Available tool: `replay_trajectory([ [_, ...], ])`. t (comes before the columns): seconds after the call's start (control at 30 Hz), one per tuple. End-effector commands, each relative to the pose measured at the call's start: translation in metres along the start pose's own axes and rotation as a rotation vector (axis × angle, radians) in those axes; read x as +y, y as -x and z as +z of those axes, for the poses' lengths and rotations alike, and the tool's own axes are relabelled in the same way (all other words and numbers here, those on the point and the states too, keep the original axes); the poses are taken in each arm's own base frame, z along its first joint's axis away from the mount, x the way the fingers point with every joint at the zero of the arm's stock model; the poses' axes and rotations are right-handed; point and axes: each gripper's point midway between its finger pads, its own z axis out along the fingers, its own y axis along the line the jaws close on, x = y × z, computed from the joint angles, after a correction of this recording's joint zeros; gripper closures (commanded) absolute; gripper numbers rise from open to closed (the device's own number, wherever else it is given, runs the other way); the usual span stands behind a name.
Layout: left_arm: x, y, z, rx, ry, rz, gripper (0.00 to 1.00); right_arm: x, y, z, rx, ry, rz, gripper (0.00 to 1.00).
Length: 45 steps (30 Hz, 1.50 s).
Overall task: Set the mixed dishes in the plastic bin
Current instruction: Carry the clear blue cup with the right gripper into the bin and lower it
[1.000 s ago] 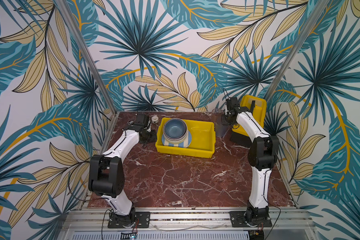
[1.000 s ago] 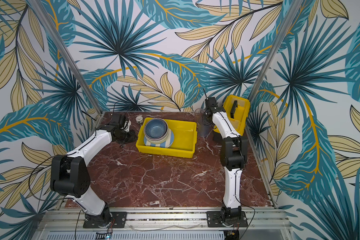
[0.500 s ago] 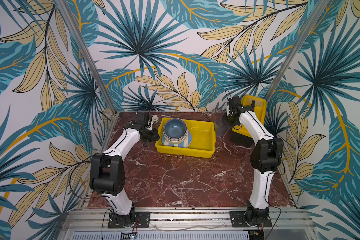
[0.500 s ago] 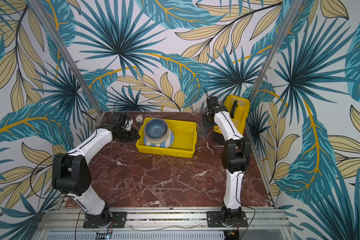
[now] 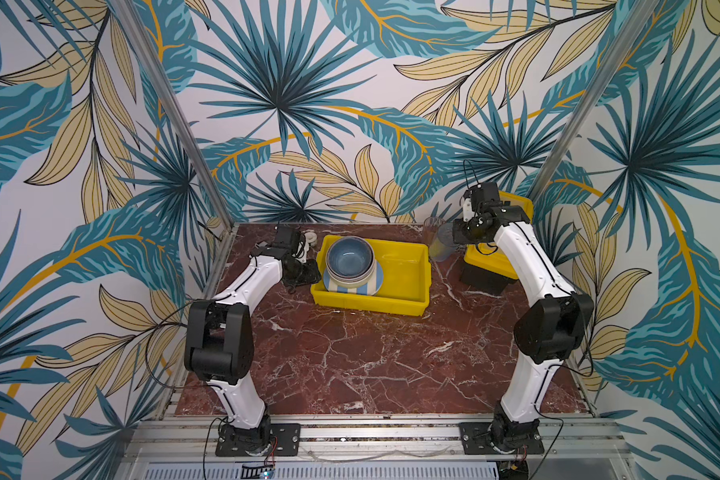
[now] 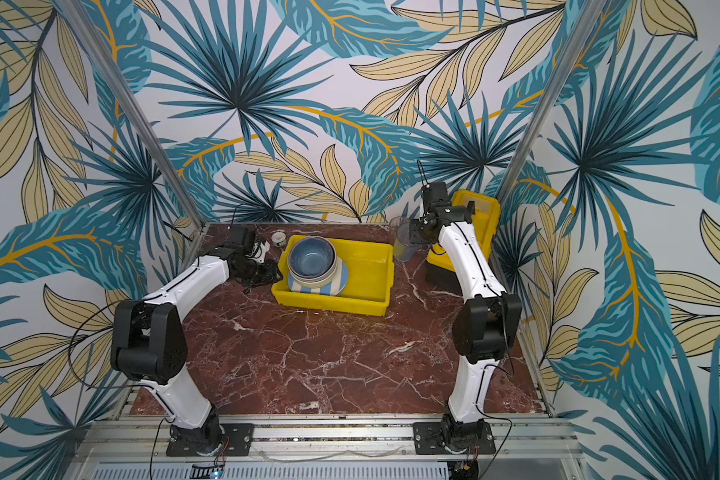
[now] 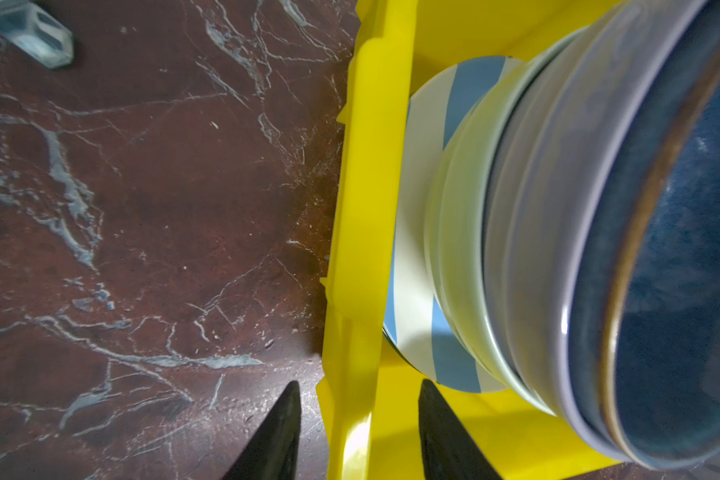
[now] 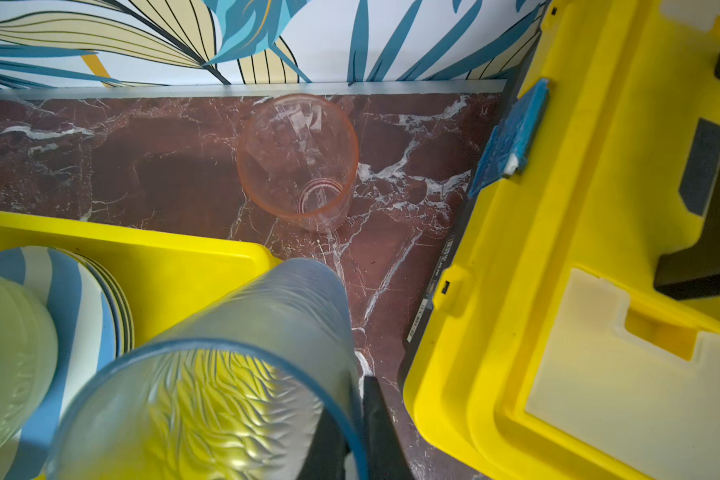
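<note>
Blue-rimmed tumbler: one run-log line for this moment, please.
right pincer shut on blue-rimmed tumbler | left pincer open astride yellow bin wall | pink-rimmed tumbler upright on marble table

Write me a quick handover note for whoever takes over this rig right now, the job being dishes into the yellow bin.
Grippers: the left gripper is open, jaws either side of the left wall of the bin, holding nothing. The right gripper is shut on the rim of the blue-rimmed tumbler, at the bin's far right corner.
Done: the striped plate and the stacked bowls sit in the bin's left half.
Left: put in the held tumbler, then the pink-rimmed tumbler standing on the table past that corner.
</note>
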Motion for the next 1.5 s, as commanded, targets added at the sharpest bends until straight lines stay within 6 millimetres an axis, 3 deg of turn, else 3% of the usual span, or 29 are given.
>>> replay_trajectory([
  [0.0,0.001,0.003,0.004,0.005,-0.011,0.006,0.55,0.011,0.002,-0.03,-0.025,0.033,0.003,0.97],
  [0.3,0.008,-0.002,0.015,0.033,0.015,0.005,0.59,0.043,0.01,-0.066,-0.084,0.077,-0.034,0.97],
  [0.47,0.007,-0.007,0.016,0.051,0.005,0.002,0.76,0.058,0.012,-0.062,-0.09,0.115,-0.031,0.98],
  [0.83,0.007,-0.025,0.007,0.064,0.001,0.008,0.92,0.08,0.007,-0.017,-0.043,0.17,-0.015,0.98],
  [1.47,-0.005,-0.043,-0.009,0.079,-0.05,0.045,0.94,0.088,-0.009,0.045,0.032,0.044,-0.039,0.98],
])
